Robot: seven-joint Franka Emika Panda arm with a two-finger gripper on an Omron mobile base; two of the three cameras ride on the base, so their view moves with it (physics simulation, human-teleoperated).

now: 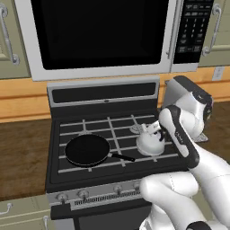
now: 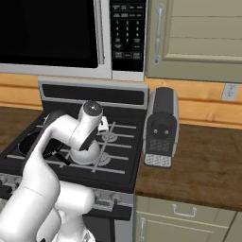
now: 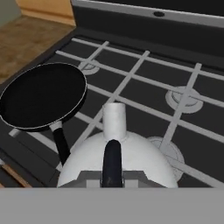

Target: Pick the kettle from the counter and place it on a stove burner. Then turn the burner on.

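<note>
Holding the kettle (image 3: 118, 157) from above, the claw (image 1: 155, 131) sits right over the dome, and in the hand view the dark arched handle (image 3: 112, 162) runs up between the two finger tips at the bottom edge. I judge that the claw is closed on this handle, because the handle lies exactly in the middle line of the hand, but the finger pads themselves are mostly hidden and I cannot see the contact clearly.

The kettle is over the front right part of the stove (image 1: 90, 177), not on the counter (image 2: 198, 170). Its short spout (image 3: 115, 120) points away from the hand, toward the back of the stove. Just beside its base, partly covered by the dome, a silvery stove burner (image 3: 168, 151) shows under the light grey grate bars. So the kettle seems to be brought here on purpose, above or already resting on this burner; I cannot tell whether its bottom touches the grate.

To the left of the kettle a black pan (image 1: 87, 149) lies on the front left burner, and its handle reaches toward the kettle and ends near it. This probably explains the choice of the right side: the left front place is taken.

Further out, the knobs (image 1: 83, 194) stand along the front panel of the stove; one of them must be turned afterwards. The coffee machine (image 2: 161, 127) stands on the counter just beside the stove, and the microwave (image 1: 99, 36) hangs above.
</note>
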